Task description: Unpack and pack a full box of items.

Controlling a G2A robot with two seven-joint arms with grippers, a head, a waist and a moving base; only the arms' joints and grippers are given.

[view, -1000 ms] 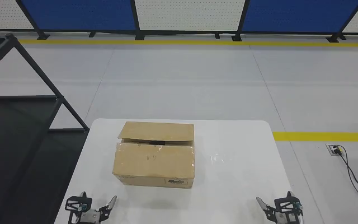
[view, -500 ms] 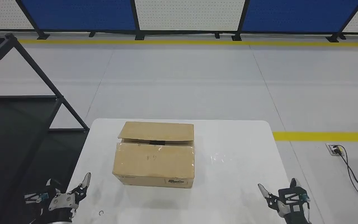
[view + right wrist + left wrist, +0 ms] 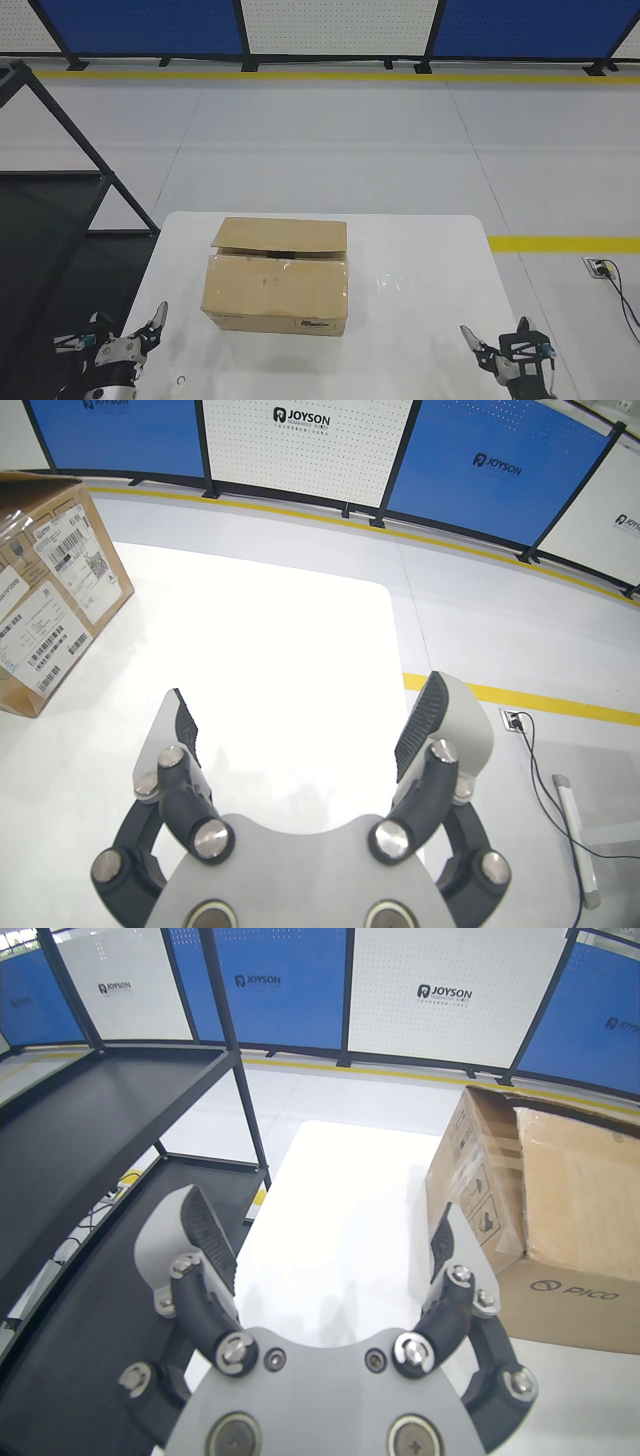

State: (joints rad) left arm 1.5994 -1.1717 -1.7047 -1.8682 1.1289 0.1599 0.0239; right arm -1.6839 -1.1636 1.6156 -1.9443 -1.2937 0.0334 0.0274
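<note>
1. The box (image 3: pixel 275 285) hides its contents: the top flaps lie nearly closed, leaving only a thin dark slit.
2. Both wrist views cut the box off at an edge.
3. A tiny mark (image 3: pixel 180 380) on the bench (image 3: pixel 420 330) near the left tool (image 3: pixel 112 328) is too small to tell.

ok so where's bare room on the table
Widest bare patch: between the cardboard box and the right edge of the table, ahead of the right gripper. A narrower strip lies left of the box. Behind it is tight.
</note>
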